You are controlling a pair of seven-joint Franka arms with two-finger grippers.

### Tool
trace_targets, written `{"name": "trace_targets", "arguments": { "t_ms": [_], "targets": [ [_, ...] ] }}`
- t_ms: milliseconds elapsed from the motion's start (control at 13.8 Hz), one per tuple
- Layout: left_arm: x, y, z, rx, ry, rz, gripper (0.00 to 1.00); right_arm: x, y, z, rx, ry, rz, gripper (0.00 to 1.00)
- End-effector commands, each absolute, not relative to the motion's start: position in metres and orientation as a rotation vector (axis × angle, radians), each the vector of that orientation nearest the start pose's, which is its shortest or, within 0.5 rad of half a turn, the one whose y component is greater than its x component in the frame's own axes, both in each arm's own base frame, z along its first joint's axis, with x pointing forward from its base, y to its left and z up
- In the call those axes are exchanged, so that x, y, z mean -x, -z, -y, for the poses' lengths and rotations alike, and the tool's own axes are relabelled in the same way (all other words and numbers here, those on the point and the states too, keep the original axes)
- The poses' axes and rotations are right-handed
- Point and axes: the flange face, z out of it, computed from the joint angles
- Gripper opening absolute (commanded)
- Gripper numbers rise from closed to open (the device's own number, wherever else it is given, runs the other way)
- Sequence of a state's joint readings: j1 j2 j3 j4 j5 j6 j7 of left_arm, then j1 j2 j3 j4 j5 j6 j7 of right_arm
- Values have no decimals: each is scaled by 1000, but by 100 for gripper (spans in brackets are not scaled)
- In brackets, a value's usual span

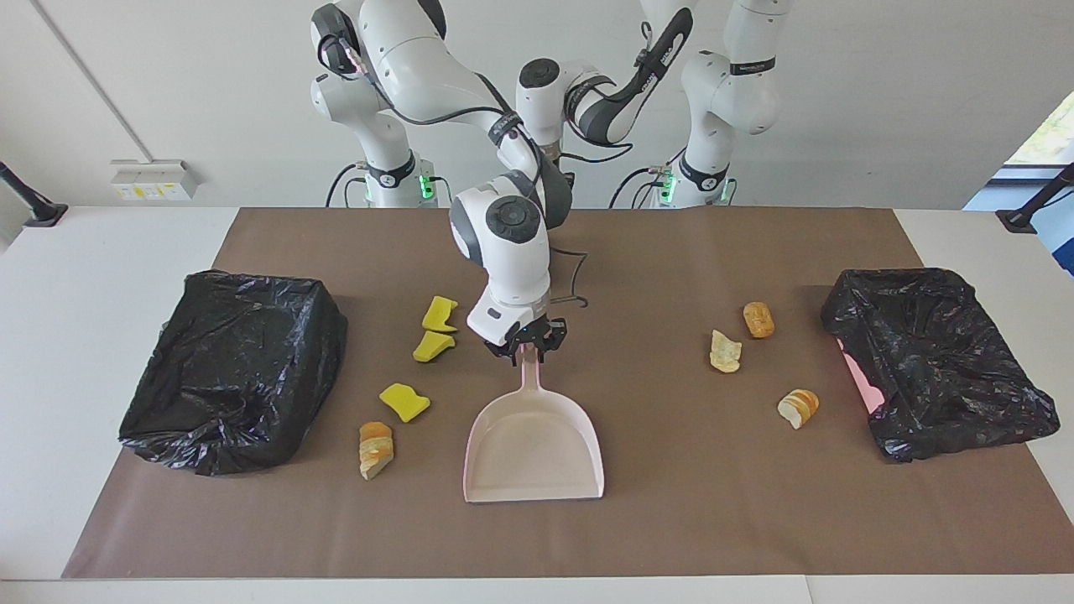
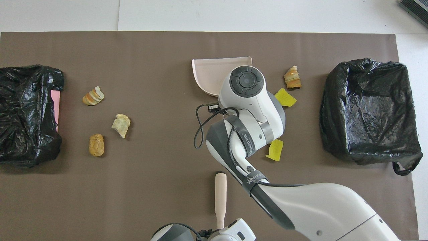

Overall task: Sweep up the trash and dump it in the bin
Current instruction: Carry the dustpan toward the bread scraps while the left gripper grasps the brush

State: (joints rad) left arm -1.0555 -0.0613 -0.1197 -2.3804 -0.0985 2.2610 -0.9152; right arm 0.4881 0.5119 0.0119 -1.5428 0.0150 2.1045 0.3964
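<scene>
Trash lies scattered on the brown mat (image 1: 671,520) of the desk (image 1: 101,277): three yellow chunks (image 1: 404,401) and one bread piece (image 1: 374,449) toward the right arm's end, three more bread pieces (image 1: 725,351) toward the left arm's end. A bag-lined bin (image 1: 235,369) stands at each end. Between the groups sits the pink dustpan (image 1: 534,453), its handle pointing toward the robots. The facing view shows the right claw (image 1: 527,342) closing on the tip of that handle; overhead, the arm hides this and one yellow chunk. Only the overhead view shows the brush handle (image 2: 220,197), with the left claw (image 2: 214,231) at its nearer end; I cannot tell whether that claw grips it.
</scene>
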Motion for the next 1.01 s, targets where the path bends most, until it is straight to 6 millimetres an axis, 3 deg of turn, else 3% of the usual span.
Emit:
{"name": "trace_targets", "arguments": {
  "t_ms": [0, 290, 507, 725, 870, 942],
  "targets": [
    [-185, -346, 445, 3126, -137, -292, 0, -617, -361, -332, 3112, 76, 192, 0],
    [-201, -367, 438, 3135, -128, -262, 0, -621, -360, -322, 3144, 93, 270, 0],
    [-247, -394, 401, 3062, -160, -193, 0, -624, -358, -306, 3139, 17, 499, 0],
    [-300, -427, 331, 3031, -194, -78, 0, -625, -383, -284, 3000, 0, 1017, 0],
    [-335, -450, 277, 3023, -171, 87, 0, -624, -416, -255, 2921, -12, 1227, 0],
    [-345, -448, 259, 2984, -158, 125, 0, -621, -430, -238, 2874, -22, 1331, 0]
  ]
}}
